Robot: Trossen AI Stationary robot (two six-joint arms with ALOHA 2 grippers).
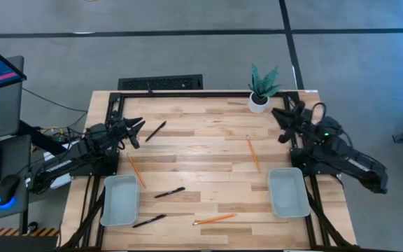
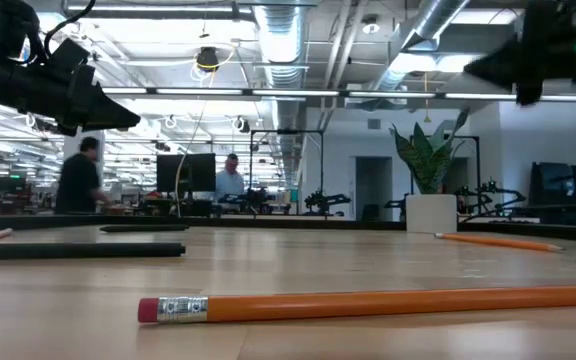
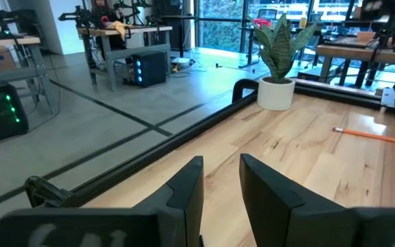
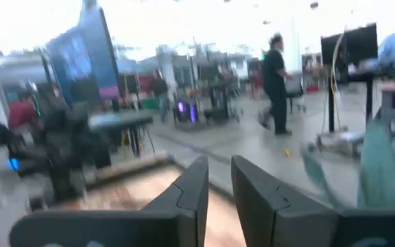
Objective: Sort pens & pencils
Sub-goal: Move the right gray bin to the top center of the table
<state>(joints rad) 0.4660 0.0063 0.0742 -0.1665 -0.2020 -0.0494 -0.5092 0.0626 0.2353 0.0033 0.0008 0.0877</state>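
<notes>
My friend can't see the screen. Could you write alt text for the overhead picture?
Three black pens and three orange pencils lie scattered on a wooden table beside two empty grey trays. The left gripper and right gripper hover near the back corners, empty, flanking a potted plant.

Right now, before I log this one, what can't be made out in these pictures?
- Low view: only two pencils show whole or nearly; the third is cut by the left edge. The trays are out of frame.
- Low view: both arms are cut off by the side edges.
- Right wrist view: motion blur; the table and the plant are smeared.
- Left wrist view: only the tip of one pen is in frame; one pencil is cut by the right edge.
</notes>
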